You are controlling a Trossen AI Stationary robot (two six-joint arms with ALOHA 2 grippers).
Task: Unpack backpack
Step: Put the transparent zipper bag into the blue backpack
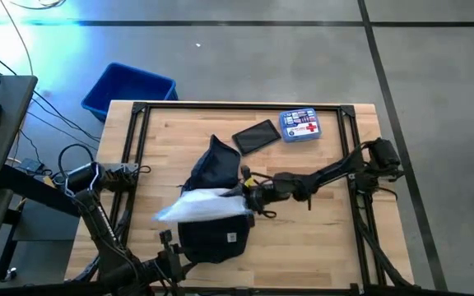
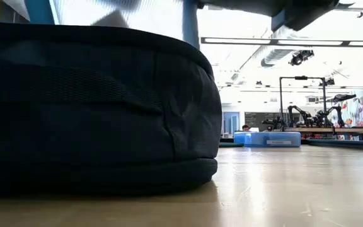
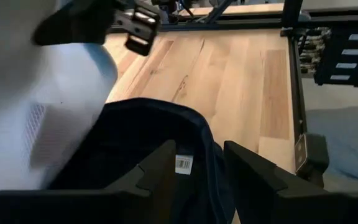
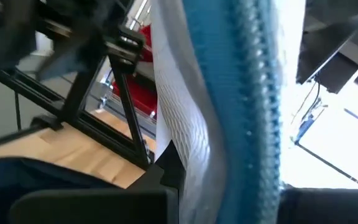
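Note:
The dark navy backpack (image 1: 215, 240) lies flat on the table's near middle, its opening toward the far side; it fills the low view's left (image 2: 93, 107). A white mesh pouch with a blue zipper (image 1: 197, 207) hangs over the backpack, sticking out toward the table's left. My right gripper (image 1: 250, 197) reaches in level from the right and is shut on that pouch. At the backpack's near left edge, my left gripper (image 1: 175, 244) is part open around the bag's fabric (image 3: 148, 134). My left gripper has a fold of the backpack's rim (image 3: 199, 158) between its two fingers, beside a small white label. The fingers come slanting down from the table's near left. The bag's body rests on the table. My right gripper pinches the white pouch at its zipper edge (image 4: 194, 155) between the two fingers, coming level from the table's right. The pouch is lifted clear above the backpack and reaches out past the fingers toward the left.
A flat black case (image 1: 256, 136) and a blue-and-white first-aid box (image 1: 300, 126) lie at the table's far right. A bright blue bin (image 1: 128, 89) stands off the far left corner. Bare wood lies to the right of the backpack (image 1: 319, 238).

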